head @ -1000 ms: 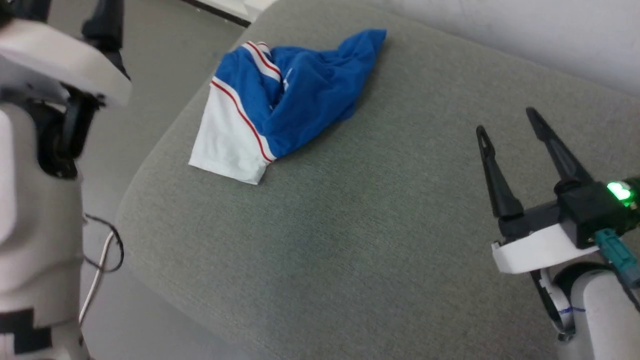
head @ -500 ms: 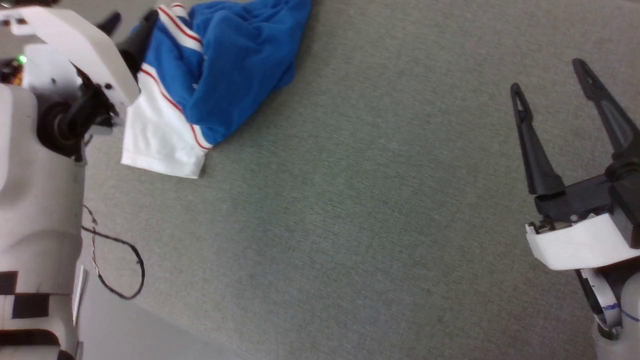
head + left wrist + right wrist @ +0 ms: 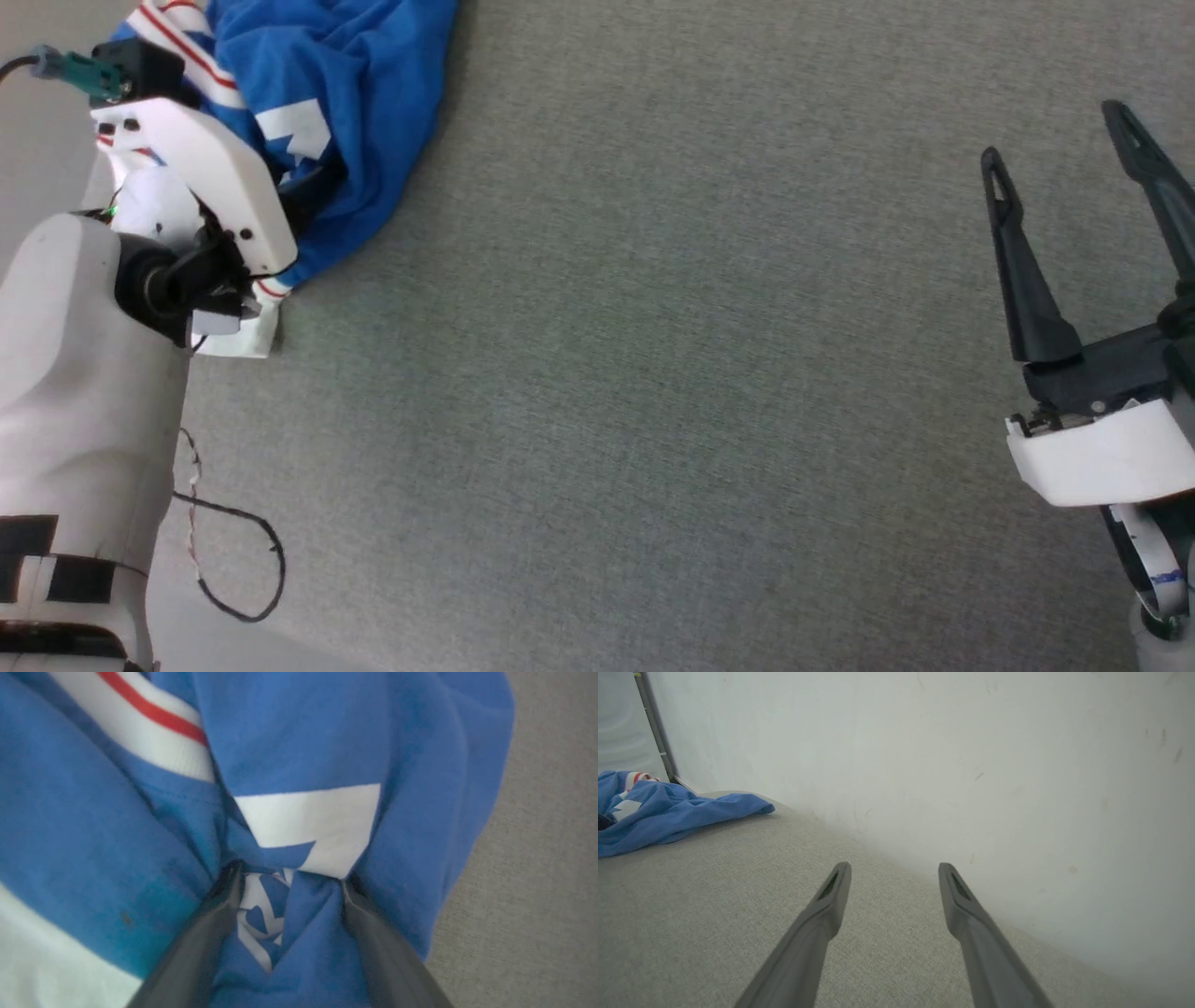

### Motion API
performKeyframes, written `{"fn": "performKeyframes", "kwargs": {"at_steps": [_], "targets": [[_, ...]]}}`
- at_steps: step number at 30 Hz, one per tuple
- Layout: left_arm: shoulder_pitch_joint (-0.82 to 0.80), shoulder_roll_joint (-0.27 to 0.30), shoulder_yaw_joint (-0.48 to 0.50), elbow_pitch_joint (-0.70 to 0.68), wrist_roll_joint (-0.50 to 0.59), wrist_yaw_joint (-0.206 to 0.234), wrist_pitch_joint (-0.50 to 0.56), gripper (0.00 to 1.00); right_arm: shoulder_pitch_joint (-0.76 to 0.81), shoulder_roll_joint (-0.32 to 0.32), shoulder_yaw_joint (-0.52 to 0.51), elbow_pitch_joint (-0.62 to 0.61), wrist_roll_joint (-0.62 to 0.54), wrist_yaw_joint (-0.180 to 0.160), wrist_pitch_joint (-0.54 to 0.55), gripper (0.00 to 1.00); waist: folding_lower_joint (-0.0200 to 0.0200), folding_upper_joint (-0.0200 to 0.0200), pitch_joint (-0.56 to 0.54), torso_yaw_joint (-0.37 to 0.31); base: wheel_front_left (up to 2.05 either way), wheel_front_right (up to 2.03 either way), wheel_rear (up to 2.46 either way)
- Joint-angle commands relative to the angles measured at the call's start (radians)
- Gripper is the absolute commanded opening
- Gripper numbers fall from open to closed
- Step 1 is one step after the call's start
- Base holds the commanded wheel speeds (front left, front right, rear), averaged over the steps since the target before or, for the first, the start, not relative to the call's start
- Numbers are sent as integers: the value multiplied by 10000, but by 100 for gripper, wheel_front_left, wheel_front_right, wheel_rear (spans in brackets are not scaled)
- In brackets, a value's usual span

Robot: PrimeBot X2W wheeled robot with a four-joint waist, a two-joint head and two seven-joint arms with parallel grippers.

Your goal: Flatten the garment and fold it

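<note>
Leftward, garment [image 3: 373, 75] bunched near cushion [image 3: 653, 373] edge, right tool [image 3: 1055, 131] spread, well apart.

Cushion [image 3: 653, 420] bare across middle; garment [image 3: 364, 84] heaped far left; wall [image 3: 971, 765] borders cushion.

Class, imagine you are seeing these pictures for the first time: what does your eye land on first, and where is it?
The bright blue garment, crumpled with white and red-striped trim, stands out at the head view's upper left on the grey cushion. The left pincer is pushed into it, open, with cloth bunched between its fingers. The right pincer hangs open at the far right, apart from the cloth.
</note>
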Motion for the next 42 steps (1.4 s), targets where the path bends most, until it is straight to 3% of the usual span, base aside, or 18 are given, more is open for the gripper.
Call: {"fn": "performKeyframes", "kwargs": {"at_steps": [1, 2, 3, 4, 14, 20, 26, 37, 42], "targets": [[287, 8, -130, 306, 51, -64, -117, 100, -32, -40, 41, -57, 91, -19, 27, 100, -1, 0, -11, -218, 0, 0, 0], [300, 36, -192, 372, 134, -64, -286, 100, -43, -46, 56, -56, 100, -19, 37, 100, -1, 0, -23, -258, 0, 0, 0], [315, 46, -319, 395, 179, -64, -378, 31, -50, -47, 54, -63, 102, -19, 45, 100, -1, 0, -34, -282, 0, 0, 0], [322, 53, -375, 404, 163, -64, -526, 0, -49, -49, 43, -74, 98, -19, 55, 100, -1, 0, -46, -292, 0, 0, 0], [-195, 859, -598, 194, 151, -65, -1621, 0, 21, 247, -118, 206, 187, -19, -302, 100, -1, 0, -496, -156, 0, 0, 0], [-616, 1821, -742, -876, -85, -65, -2176, 0, 218, 944, -242, 1006, 289, -19, -1108, 100, -1, 0, -1662, -216, 0, 0, 0], [-1247, 2311, -448, -1713, -257, -61, -2313, 0, 579, 1437, -574, 1702, 437, -19, -1812, 100, -1, 0, -2746, -414, 0, 0, 0], [-2466, 2220, -738, -3218, -176, 194, -1397, 0, 1083, 1842, -1129, 2459, 739, -19, -2701, 100, -1, 0, -4154, -1138, 0, 0, 0], [-2900, 1597, -951, -4165, -407, 522, -883, 0, 1184, 1858, -1460, 2533, 1054, -19, -2918, 100, -1, 0, -4440, -1720, 0, 0, 0]]}}
